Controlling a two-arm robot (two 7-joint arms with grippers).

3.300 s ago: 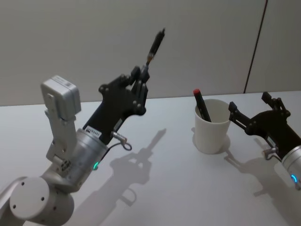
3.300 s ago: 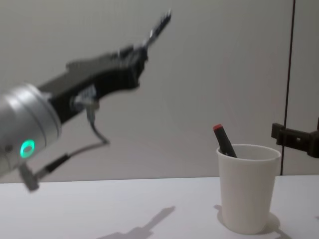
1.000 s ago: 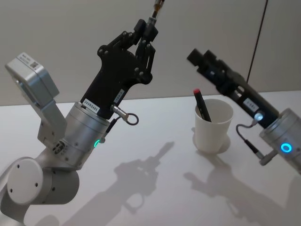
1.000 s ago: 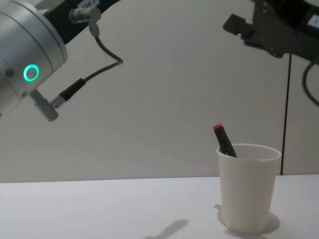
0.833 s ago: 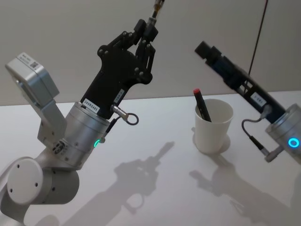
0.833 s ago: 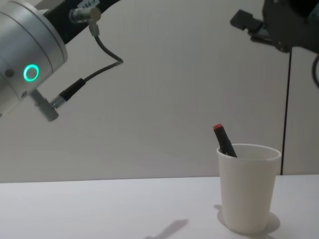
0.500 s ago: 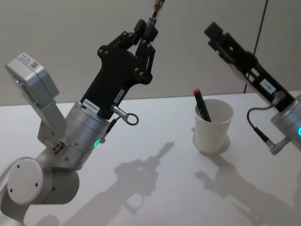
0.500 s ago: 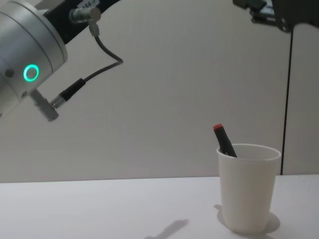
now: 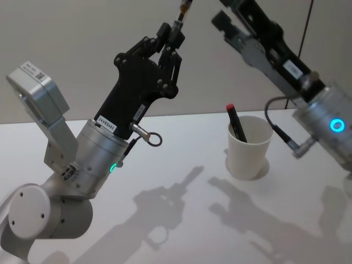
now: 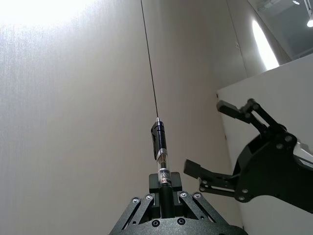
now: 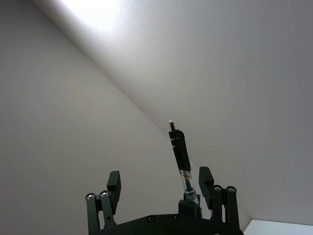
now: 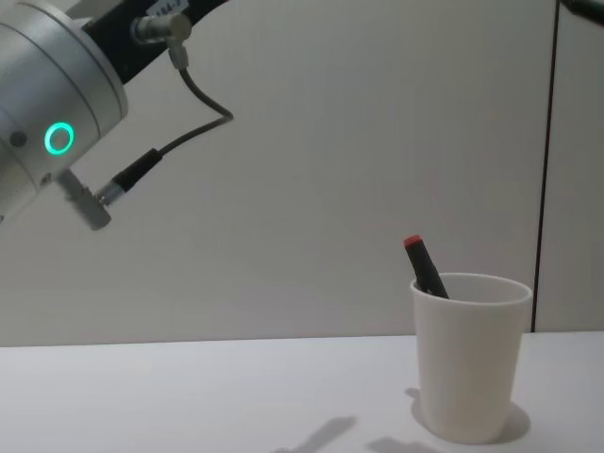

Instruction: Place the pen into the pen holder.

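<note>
- Gripping the pen (image 10: 161,149) low on its shaft, the left gripper (image 9: 171,37) held it upright, high above the table (image 9: 181,162).
- The right gripper (image 10: 205,136) was spread open near the pen, apart from it.
- The cup (image 9: 248,151) stood on the table below — a red-capped pen (image 9: 235,122) leaning inside.
- A clean handover called for the right gripper to centre on the shaft and clamp before the left let go.
</note>
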